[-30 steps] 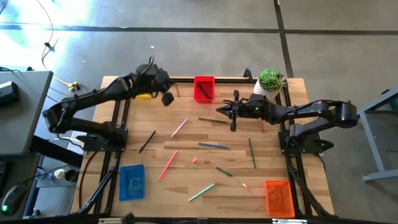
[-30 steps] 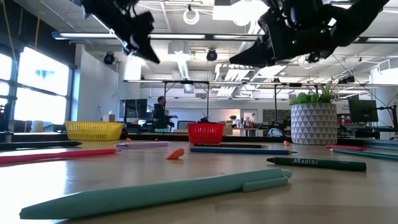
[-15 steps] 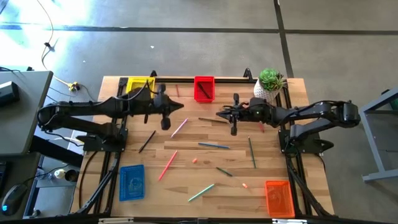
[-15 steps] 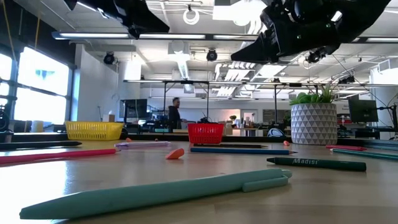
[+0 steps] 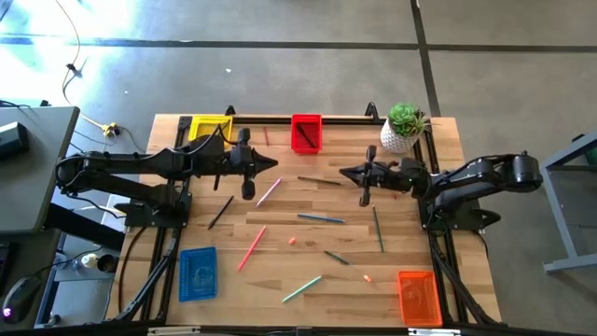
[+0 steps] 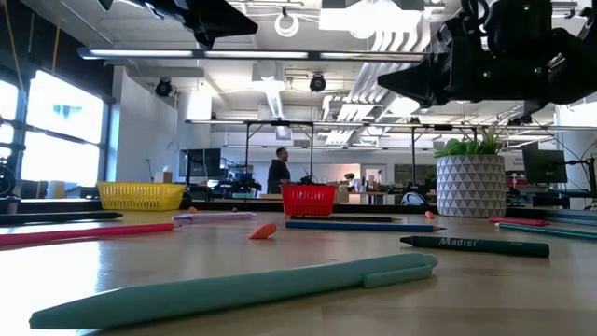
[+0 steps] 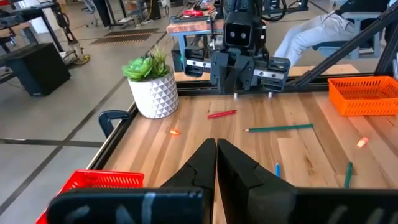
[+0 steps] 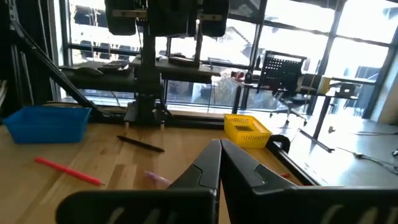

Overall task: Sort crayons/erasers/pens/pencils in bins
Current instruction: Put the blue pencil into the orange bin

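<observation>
Pens, pencils, crayons and erasers lie scattered on the wooden table [image 5: 280, 261]: a pink pencil [image 5: 269, 192], a black pen [image 5: 221, 211], a blue pencil [image 5: 320, 218], a red pencil [image 5: 252, 247] and a green pen [image 5: 301, 288]. The yellow bin [image 5: 211, 127] and red bin [image 5: 306, 133] stand at the far edge. The blue bin [image 5: 197, 273] and orange bin [image 5: 419, 297] stand at the near corners. My left gripper [image 5: 270, 164] hovers shut and empty above the pink pencil's far end. My right gripper [image 5: 343, 172] hovers shut and empty facing it, over a dark pencil [image 5: 319, 181].
A white pot with a green plant [image 5: 403, 127] stands at the far right corner. A green pencil [image 5: 377, 229], a dark crayon [image 5: 336, 258] and small orange erasers [image 5: 292, 241] [image 5: 366, 277] lie right of centre. A person walks in the room far behind the table [image 6: 278, 173].
My left gripper has swung from beside the yellow bin toward the table's middle and has tipped up to nearly level, staying shut. My right gripper has drawn back toward the table's right edge and tipped up to level, staying shut.
</observation>
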Controlling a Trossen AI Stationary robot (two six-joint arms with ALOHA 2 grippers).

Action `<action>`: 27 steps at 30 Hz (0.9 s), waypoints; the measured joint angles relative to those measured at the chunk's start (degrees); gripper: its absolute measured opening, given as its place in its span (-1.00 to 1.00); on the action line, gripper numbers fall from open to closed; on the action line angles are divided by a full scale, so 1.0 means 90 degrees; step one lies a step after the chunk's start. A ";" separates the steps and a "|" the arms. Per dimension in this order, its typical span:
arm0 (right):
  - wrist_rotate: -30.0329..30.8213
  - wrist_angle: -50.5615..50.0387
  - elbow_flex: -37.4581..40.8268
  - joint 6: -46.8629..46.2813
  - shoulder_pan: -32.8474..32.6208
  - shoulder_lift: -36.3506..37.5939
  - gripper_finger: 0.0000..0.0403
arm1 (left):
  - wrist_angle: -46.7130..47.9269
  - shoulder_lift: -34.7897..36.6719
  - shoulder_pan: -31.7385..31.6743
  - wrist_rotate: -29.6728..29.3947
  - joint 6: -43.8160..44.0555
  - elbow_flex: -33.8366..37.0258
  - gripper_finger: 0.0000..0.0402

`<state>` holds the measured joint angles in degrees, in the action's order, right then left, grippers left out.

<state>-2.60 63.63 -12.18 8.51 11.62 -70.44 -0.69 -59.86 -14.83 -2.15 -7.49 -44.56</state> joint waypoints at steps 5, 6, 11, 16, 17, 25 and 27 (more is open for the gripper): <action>0.0068 -0.0359 -0.0027 0.0053 -0.0002 0.0224 -1.00 | 0.0047 0.0000 0.0000 0.0032 0.0420 0.0000 -0.97; 0.0065 -0.0523 -0.0027 0.0081 -0.0002 0.0302 -1.00 | 0.0071 -0.0020 0.0000 0.0119 0.0617 -0.0001 -0.97; 0.0062 -0.1143 -0.0027 0.0115 0.0000 0.0930 -1.00 | 0.0136 -0.0446 0.0026 0.0854 0.0779 -0.0005 -0.97; 0.0053 -0.2213 -0.0027 -0.0079 -0.0015 0.1785 -1.00 | -0.0040 -0.0953 0.0216 0.0767 0.0245 0.0000 -0.97; 0.0052 -0.2468 -0.0027 -0.0186 -0.0015 0.1948 -1.00 | -0.0199 -0.1050 0.0258 0.0749 0.0159 -0.0002 -0.97; -0.0022 -0.3348 -0.0027 -0.0571 -0.0015 0.2454 -1.00 | -0.1286 -0.1725 0.0516 0.0784 -0.0025 -0.0005 -0.98; -0.0046 -0.3402 -0.0027 -0.0690 -0.0015 0.2407 -1.00 | -0.1515 -0.1878 0.0580 0.0783 -0.0024 0.0002 -0.98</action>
<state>-3.01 33.02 -12.43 2.30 11.49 -48.78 -14.33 -76.76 -9.61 4.89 -7.70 -44.54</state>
